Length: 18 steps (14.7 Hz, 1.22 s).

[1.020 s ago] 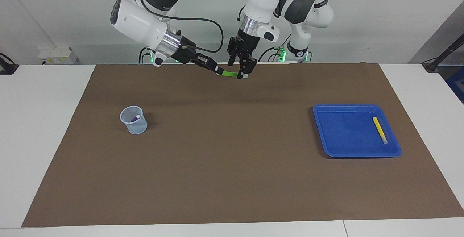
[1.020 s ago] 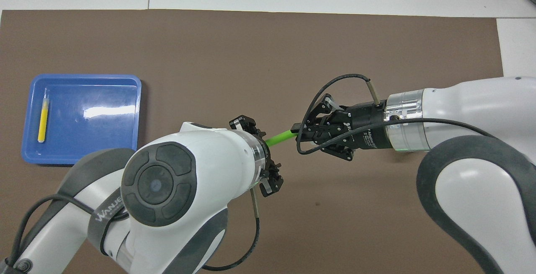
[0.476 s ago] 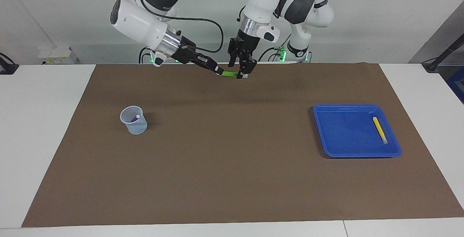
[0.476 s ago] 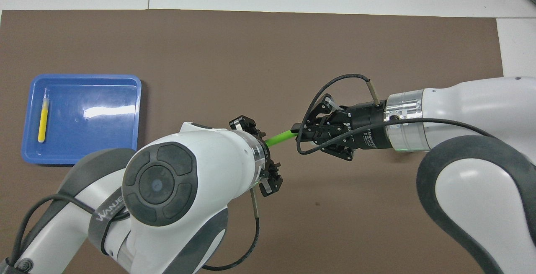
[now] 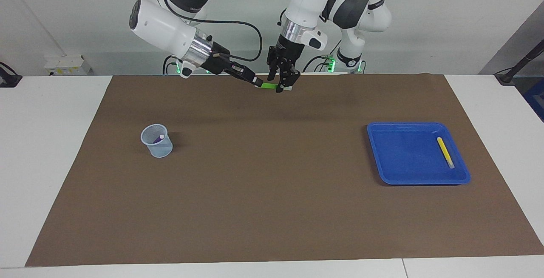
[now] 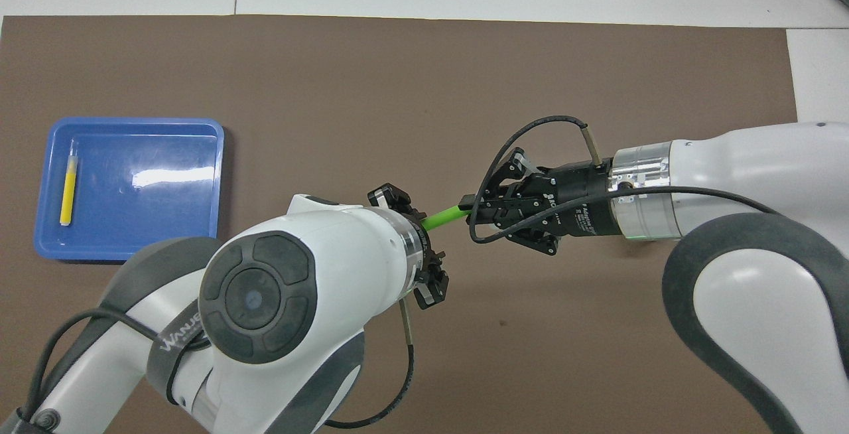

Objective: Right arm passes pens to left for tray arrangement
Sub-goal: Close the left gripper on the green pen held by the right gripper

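A green pen (image 5: pixel 268 86) (image 6: pixel 441 217) hangs level in the air over the mat's edge nearest the robots. My right gripper (image 5: pixel 257 83) (image 6: pixel 472 207) is shut on one end of it. My left gripper (image 5: pixel 284 86) points down at the pen's pale cap end, right against it; its wrist hides the tips in the overhead view. A yellow pen (image 5: pixel 445 152) (image 6: pixel 66 192) lies in the blue tray (image 5: pixel 418 181) (image 6: pixel 132 122) along its side, at the left arm's end of the table. A purple pen (image 5: pixel 158 138) stands in a mesh cup.
The pale translucent mesh cup (image 5: pixel 157 147) stands on the brown mat (image 5: pixel 272 193) toward the right arm's end. The right arm's black cable (image 6: pixel 530 130) loops above its gripper. White table shows around the mat.
The left arm has shifted slightly at the pen's cap end. The right arm and the green pen have barely moved.
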Tool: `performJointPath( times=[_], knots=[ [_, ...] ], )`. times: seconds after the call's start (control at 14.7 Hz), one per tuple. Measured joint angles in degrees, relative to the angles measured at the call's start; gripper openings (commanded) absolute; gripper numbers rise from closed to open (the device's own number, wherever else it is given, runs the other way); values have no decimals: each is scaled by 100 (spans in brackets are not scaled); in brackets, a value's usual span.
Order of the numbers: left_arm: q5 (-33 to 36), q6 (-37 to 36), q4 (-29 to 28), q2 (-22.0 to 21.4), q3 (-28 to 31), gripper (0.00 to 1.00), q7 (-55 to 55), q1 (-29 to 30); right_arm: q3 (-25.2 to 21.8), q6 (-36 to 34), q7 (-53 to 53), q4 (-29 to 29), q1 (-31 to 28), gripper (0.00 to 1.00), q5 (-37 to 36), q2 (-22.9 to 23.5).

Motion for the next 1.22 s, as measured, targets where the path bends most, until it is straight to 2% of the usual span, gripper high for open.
performJointPath(
  times=[0.68,0.95,1.02,1.09,1.22],
  knots=[
    [149,-198,137,0,-1,49,9,-24,-1,0,0,-5,0,0,3,0],
    [174,-207,147,4,12,19,11,-24,-1,-1,0,-21,0,0,3,0],
    [189,-207,149,4,17,6,11,-23,-2,-4,0,-29,-1,0,3,0],
    [208,-207,157,5,33,0,12,-22,-4,-8,0,-42,-1,0,4,0],
    [228,-205,159,10,46,0,8,-18,-6,-31,0,-49,-1,0,11,-6]
  ],
)
